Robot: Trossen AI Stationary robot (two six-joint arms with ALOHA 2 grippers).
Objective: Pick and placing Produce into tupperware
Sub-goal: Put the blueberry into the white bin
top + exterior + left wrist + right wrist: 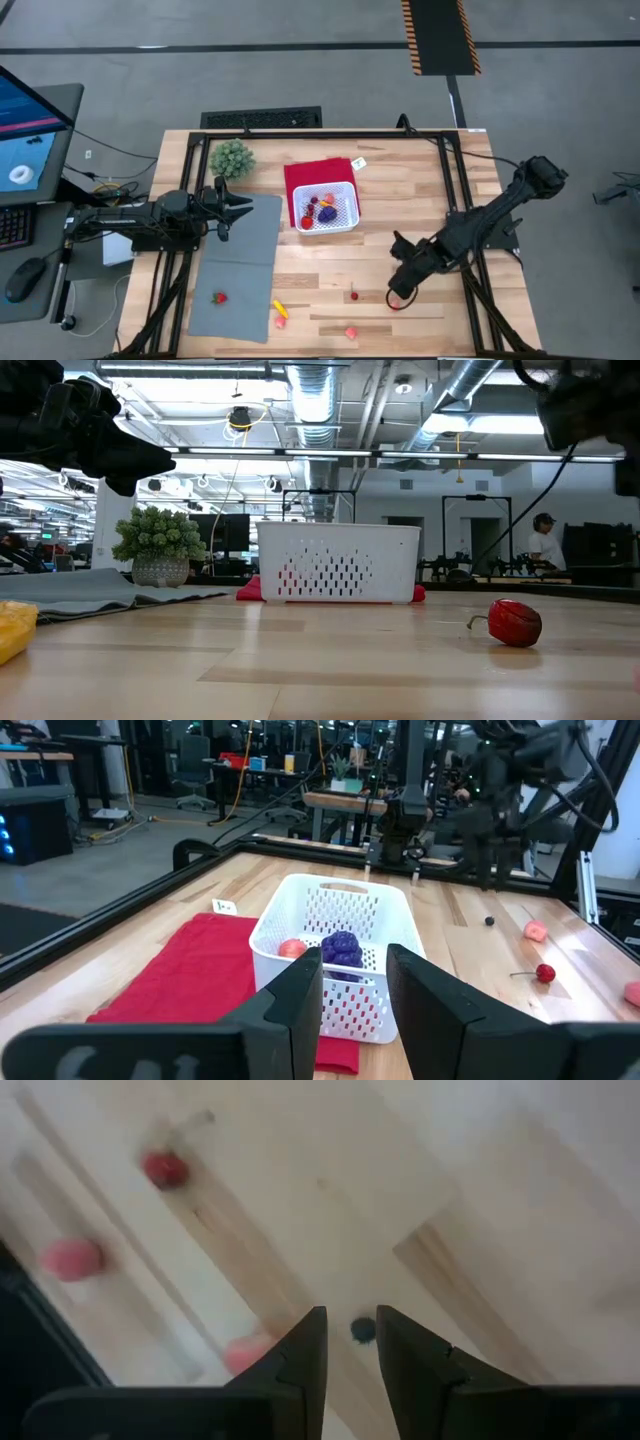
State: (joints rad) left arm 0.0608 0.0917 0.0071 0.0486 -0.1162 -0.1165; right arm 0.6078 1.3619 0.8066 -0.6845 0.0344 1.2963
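Here the yellow piece (pixel 281 310) lies slantwise, far end toward the grey mat; right pincer (pixel 397 296) hovers slightly parted, holding nothing.

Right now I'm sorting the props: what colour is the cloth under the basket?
Red cloth under the white basket; clearest in the left wrist view.

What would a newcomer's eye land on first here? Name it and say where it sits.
First, the white latticed tupperware at mid-table, standing on a red cloth with purple and red produce already inside. Next, loose pieces lie on the bare wood nearer the front edge, among them a red cherry close to the right pincer, which is lowered over the table. The left pincer hovers over the grey mat, pointing at the tupperware.
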